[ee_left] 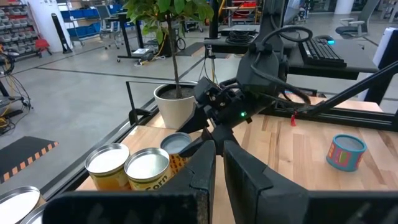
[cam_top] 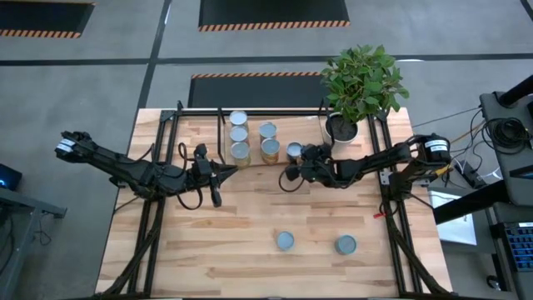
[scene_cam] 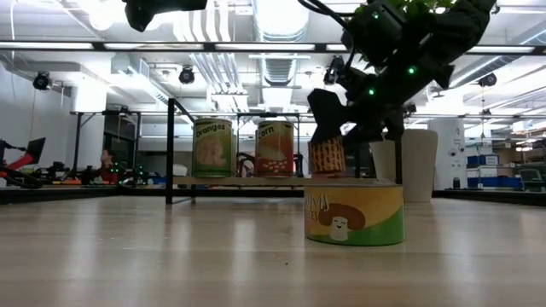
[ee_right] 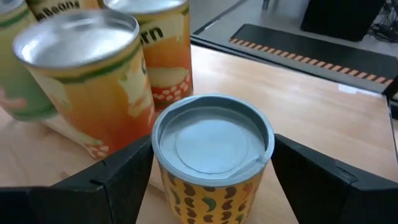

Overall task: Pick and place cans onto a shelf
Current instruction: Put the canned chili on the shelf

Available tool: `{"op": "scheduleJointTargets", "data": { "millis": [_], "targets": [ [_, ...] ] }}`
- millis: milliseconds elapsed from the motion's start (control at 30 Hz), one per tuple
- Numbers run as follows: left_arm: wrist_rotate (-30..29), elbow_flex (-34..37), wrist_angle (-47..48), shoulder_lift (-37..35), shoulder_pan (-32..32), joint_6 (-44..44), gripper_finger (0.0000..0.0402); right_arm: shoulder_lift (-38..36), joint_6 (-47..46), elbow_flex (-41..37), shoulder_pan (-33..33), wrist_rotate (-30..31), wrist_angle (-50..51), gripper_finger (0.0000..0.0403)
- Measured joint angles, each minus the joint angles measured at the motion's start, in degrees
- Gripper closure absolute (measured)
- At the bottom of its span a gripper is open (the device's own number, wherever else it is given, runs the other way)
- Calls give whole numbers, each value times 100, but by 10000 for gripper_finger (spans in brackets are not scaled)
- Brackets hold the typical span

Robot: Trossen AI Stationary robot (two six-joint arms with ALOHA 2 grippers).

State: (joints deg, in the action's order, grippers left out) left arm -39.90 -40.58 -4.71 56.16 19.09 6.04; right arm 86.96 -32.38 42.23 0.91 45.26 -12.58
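Several cans stand upright on the board of the shelf at the table's far side. A yellow can with a bean pattern stands on the board's near edge, right of the others. My right gripper is open, one finger close on each side of that can, reaching in from the table's right, slanting down. My left gripper hangs shut and holding nothing, left of the shelf's middle, above the table. Two more cans stand on the near tabletop.
A white pot with a green plant stands at the shelf's right end, just behind my right arm. The corn can stands close beside the bean can. Black frame bars run along both table sides.
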Motion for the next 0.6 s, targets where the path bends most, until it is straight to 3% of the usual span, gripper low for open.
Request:
{"op": "scheduleJointTargets", "data": {
  "millis": [600],
  "targets": [
    [0, 0, 0, 0, 0, -1, 387, 72, -125, 58, -2, 482, 238, 106]
  ]
}}
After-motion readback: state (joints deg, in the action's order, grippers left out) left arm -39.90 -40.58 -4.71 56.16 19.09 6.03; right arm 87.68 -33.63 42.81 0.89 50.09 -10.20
